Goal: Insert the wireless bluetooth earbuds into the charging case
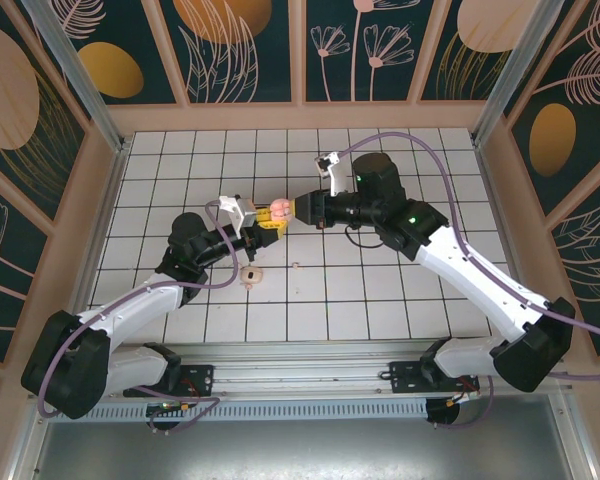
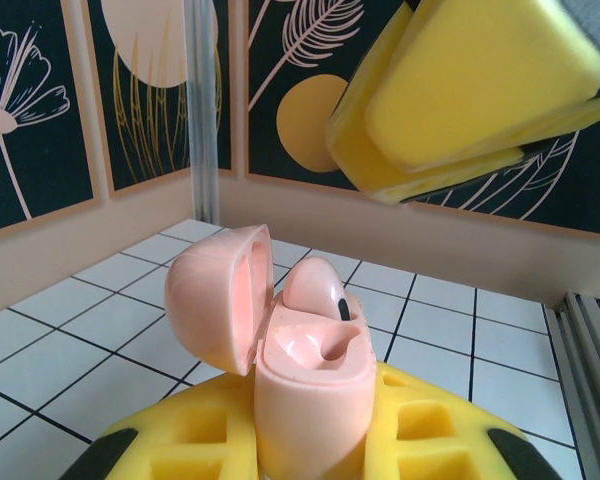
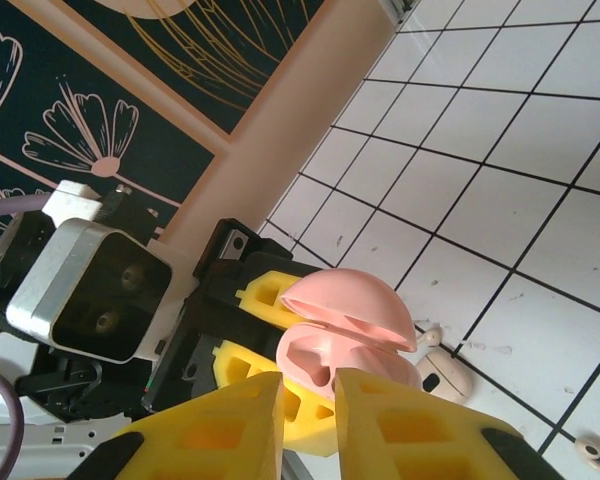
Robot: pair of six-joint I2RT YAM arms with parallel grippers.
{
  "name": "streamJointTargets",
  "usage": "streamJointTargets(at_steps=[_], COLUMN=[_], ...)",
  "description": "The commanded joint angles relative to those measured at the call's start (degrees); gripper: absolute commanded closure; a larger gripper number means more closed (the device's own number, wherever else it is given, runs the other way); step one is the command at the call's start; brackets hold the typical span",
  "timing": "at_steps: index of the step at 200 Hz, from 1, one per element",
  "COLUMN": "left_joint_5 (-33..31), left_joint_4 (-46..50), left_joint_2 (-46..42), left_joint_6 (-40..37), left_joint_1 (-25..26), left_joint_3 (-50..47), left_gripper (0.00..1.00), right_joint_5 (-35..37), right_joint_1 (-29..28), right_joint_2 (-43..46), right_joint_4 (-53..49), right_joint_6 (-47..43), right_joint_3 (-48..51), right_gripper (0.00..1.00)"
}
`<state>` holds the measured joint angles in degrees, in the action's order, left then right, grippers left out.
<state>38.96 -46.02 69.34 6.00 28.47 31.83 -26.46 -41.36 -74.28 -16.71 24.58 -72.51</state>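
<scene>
Gripping open charging case [image 2: 310, 370] in left end effector [image 1: 263, 221], steadied for loading. Poised just above with right end effector [image 3: 310, 400] partly open.

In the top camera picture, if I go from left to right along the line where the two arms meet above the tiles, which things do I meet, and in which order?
left gripper → charging case → right gripper

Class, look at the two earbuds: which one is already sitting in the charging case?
The pink earbud standing in the open charging case that the left gripper holds; the other earbud lies loose on the tiled table.
</scene>
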Motion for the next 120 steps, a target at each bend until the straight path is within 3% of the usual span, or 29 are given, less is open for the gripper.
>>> streamJointTargets(at_steps=[1,79,120], left_joint_5=[0.73,0.25,-6.65], left_joint_4=[-0.24,-0.47,-3.73], left_joint_2=[-1.40,-1.51,-1.47], left_joint_6=[-1.16,-1.25,2.73], left_joint_1=[0.26,0.27,0.02], left_joint_3=[1.54,1.31,-1.07], left_gripper=[0.92,0.93,0.96], right_joint_5=[0.31,1.83,5.05], right_joint_1=[-0.54,-1.33,-1.26], right_joint_2=[-1.49,-5.85,-2.88], right_joint_4=[0.66,-3.43,-2.50], right_joint_6=[0.12,-0.84,-0.52], right_joint_3=[-1.30,-3.05,-3.01], right_gripper=[0.80,0.84,0.76])
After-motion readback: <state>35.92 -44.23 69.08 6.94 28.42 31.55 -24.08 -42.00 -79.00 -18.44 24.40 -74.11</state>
